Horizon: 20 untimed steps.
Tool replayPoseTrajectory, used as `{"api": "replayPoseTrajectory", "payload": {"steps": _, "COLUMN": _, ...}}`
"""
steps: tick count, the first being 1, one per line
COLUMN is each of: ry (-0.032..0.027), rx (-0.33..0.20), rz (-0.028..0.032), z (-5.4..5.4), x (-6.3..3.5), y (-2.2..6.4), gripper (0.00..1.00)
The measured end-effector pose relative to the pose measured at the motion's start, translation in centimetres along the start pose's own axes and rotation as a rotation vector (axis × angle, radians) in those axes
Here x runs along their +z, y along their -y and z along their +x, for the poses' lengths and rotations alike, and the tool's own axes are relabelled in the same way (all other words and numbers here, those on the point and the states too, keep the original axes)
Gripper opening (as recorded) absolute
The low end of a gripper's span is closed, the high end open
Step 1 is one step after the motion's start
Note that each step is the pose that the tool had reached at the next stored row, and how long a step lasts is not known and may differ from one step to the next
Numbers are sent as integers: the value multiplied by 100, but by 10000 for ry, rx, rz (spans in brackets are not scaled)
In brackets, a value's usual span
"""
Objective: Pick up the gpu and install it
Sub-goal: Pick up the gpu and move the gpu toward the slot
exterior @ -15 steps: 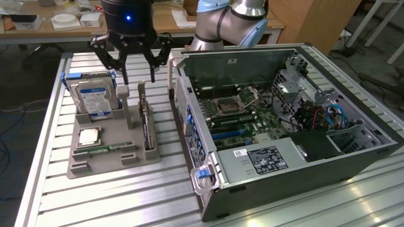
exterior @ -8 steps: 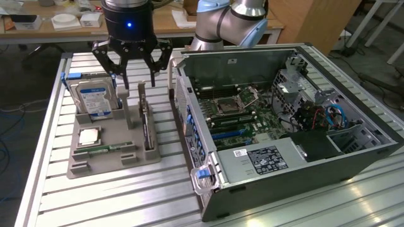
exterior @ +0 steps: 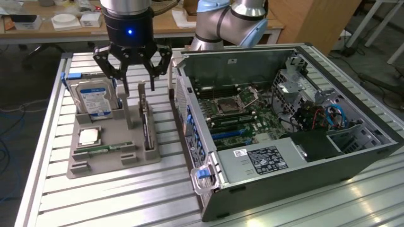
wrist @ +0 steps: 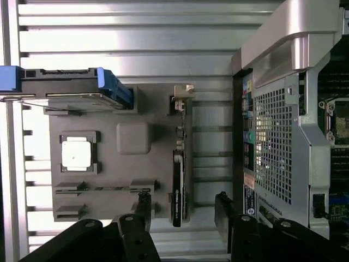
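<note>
The gpu [exterior: 146, 124] stands on its long edge in a slot along the grey tray [exterior: 117, 135], on the side nearest the computer case. It is a thin dark card with a silver bracket [exterior: 142, 91] at its far end. From the wrist camera the gpu [wrist: 178, 180] is an edge-on dark strip. My gripper [exterior: 139, 88] hangs open just above the card's bracket end, one finger on each side and neither touching. In the wrist view the gripper [wrist: 182, 210] straddles the card's line, its fingers [wrist: 143, 206] dark and spread wide.
The tray also holds a hard drive [exterior: 94, 99] with a blue-white label, a square processor [exterior: 90, 136] and a narrow memory stick [exterior: 101, 148]. The open computer case [exterior: 284, 123] lies close beside the tray at the exterior view's right, its motherboard [exterior: 237, 113] exposed. Everything rests on a slatted metal table [exterior: 126, 198].
</note>
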<state>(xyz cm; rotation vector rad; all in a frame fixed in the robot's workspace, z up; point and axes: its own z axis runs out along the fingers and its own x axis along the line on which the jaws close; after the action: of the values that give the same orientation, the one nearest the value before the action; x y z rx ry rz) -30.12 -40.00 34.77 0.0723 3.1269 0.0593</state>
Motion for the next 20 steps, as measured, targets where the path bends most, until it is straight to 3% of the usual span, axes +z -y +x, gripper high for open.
{"api": "replayPoseTrajectory", "payload": {"steps": 20, "ry": -9, "rx": 1, "rz": 0, "z": 5, "x": 353, "y": 13, "gripper": 59}}
